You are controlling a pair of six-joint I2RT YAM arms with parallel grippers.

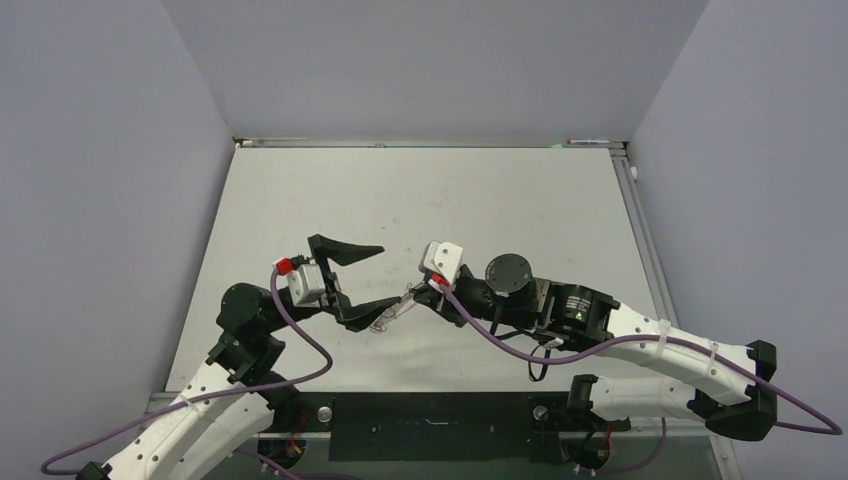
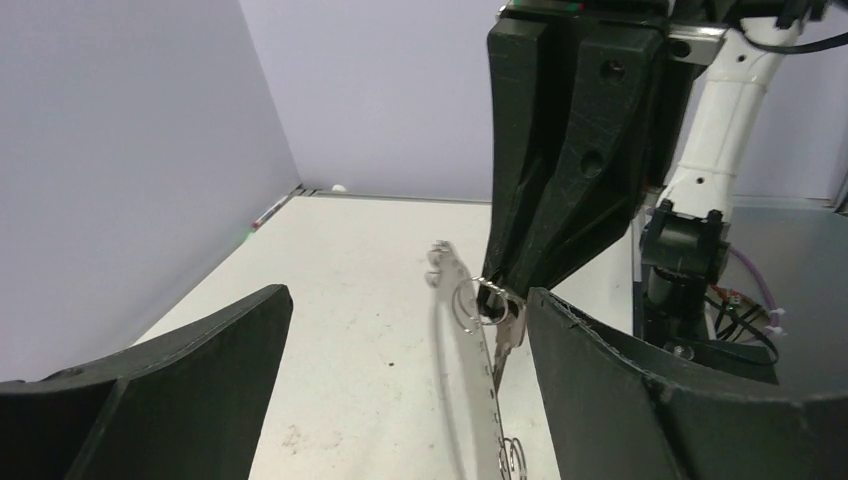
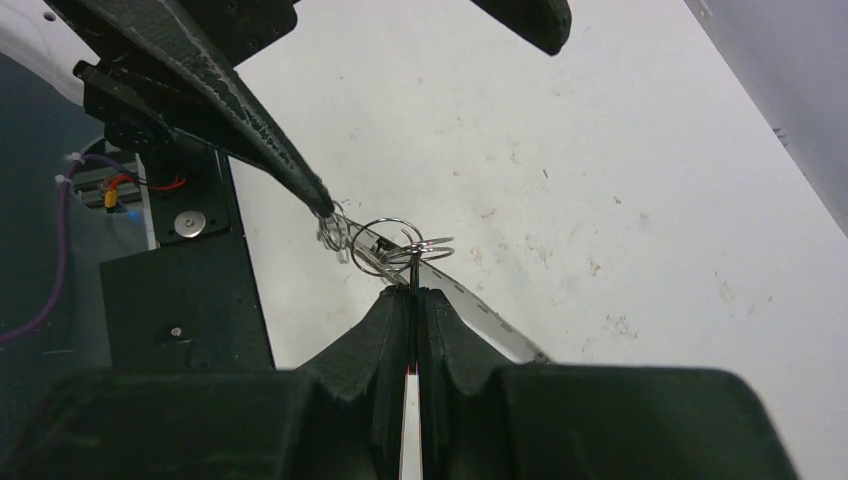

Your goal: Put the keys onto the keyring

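Observation:
The keyring shows as a thin pale band, seen edge-on, with small silver loops on it. It hangs high over the table between my grippers. My right gripper is shut on the black head of a small silver key. The key's blade hangs beside the band, next to a silver loop. My left gripper is open wide around the band. One of its fingers has its tip right by the loops at the band's end. Nothing is held in it.
The white table is walled by grey panels on the left, back and right. A black base plate runs along the near edge. Purple cables loop off both wrists. The right arm's links lie high over the table's right front.

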